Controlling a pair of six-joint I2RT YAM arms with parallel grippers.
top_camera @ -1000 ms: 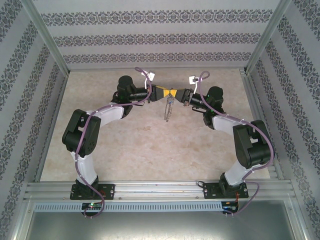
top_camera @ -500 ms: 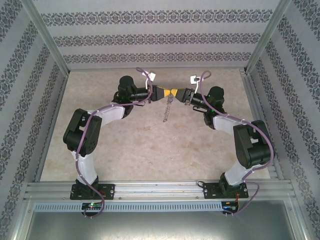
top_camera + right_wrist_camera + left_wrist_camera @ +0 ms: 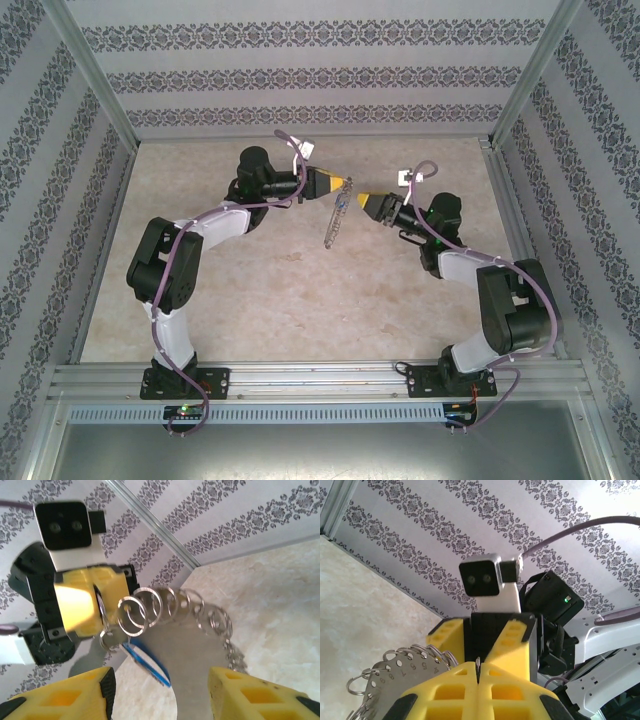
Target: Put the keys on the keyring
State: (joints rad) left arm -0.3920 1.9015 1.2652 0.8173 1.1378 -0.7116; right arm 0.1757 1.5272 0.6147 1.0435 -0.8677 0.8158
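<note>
The left fingers [image 3: 335, 181] are clenched on the keyring [image 3: 335, 222], which hangs limp above the bench [image 3: 280, 290]; the blue-headed key [image 3: 148, 664] dangles among its rings, just below that grip; the right fingers [image 3: 367, 202] stand released and parted, near the keyring but apart from it.

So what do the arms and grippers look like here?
The left arm and right arm have black joints and white links, with purple cables running along them. The left gripper and right gripper have blocky yellow fingers on black mounts.
</note>
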